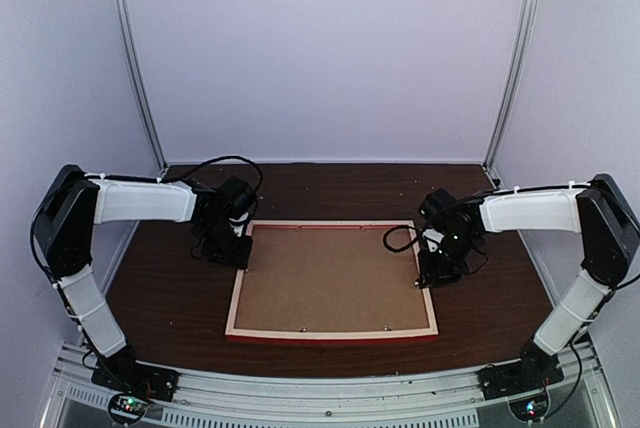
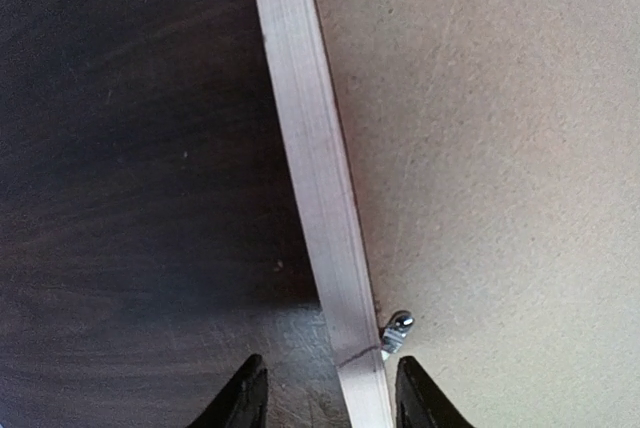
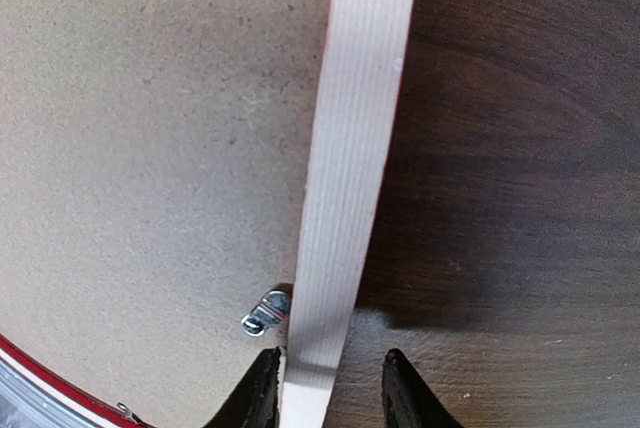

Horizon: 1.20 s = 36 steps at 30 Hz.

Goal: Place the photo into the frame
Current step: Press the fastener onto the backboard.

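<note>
1. The left end effector [image 2: 328, 400] is down at the frame's [image 1: 236, 300] left rail near the far corner. It is partly open and astride the pale wood. There is bare tabletop [image 1: 170, 288] between the outer finger and the rail, so it has hold of nothing.
2. The frame lies face down in the middle, its pale back up and a red edge showing along the near side. A brown backing board [image 1: 330, 283] fills it, and a small metal clip [image 2: 397, 327] sits on the board by the left rail. The photo is nowhere in sight, and I can't tell whether it lies under the board.
3. The right end effector [image 3: 325, 388] straddles the right rail in the same way, part open. Its inner finger is close against the wood and there is a gap on the outer side.
4. The frame looks light, thin and stiff, but wide enough to twist if lifted from one side. I'd pinch both side rails evenly. The smooth wood may slip.
5. The tabletop is dark wood grain, flat and matte. Plain pale walls [image 1: 330, 48] and two slanted metal posts [image 1: 135, 58] close in the space.
</note>
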{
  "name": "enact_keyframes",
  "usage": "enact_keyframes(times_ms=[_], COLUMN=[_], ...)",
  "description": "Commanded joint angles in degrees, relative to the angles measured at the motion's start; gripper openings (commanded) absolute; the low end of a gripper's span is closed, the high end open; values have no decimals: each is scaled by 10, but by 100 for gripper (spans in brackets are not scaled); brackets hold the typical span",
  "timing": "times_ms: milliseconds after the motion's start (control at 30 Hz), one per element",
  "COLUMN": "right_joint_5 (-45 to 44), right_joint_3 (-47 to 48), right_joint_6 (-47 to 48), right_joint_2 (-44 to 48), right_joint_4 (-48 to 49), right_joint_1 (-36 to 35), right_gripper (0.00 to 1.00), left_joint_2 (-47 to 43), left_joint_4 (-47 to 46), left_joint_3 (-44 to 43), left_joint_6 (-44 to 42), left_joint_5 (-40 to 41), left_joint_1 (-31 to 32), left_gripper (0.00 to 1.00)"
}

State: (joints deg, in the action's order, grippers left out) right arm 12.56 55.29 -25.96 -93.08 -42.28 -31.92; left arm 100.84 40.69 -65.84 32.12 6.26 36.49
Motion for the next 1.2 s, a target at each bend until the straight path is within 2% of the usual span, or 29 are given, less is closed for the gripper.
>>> enact_keyframes(times_ms=[0, 167, 467, 733, 1000, 1167], right_joint_5=[-28, -28, -37, -71, -100, -79], right_joint_3=[15, 15, 14, 26, 24, 25], right_joint_6=[-9, -10, -15, -21, -34, -30], right_joint_2=[-12, -18, -18, -37, -45, -53], right_joint_4=[-9, -7, -9, -3, 33, 59], right_joint_1=[-6, -7, -10, -12, -12, -13], right_gripper=[35, 35, 35, 33, 33, 33], left_joint_2=[7, 11, 20, 26, 29, 29], left_joint_4=[-1, -8, -25, -34, -33, -33], left_joint_3=[18, 25, 31, 42, 41, 40], left_joint_6=[-4, -2, 5, 8, -2, -6], left_joint_5=[-3, -13, -42, -49, -46, -47], left_joint_1=[1, 2, 2, 2, 2, 2], left_gripper=[43, 39, 38, 28, 24, 23])
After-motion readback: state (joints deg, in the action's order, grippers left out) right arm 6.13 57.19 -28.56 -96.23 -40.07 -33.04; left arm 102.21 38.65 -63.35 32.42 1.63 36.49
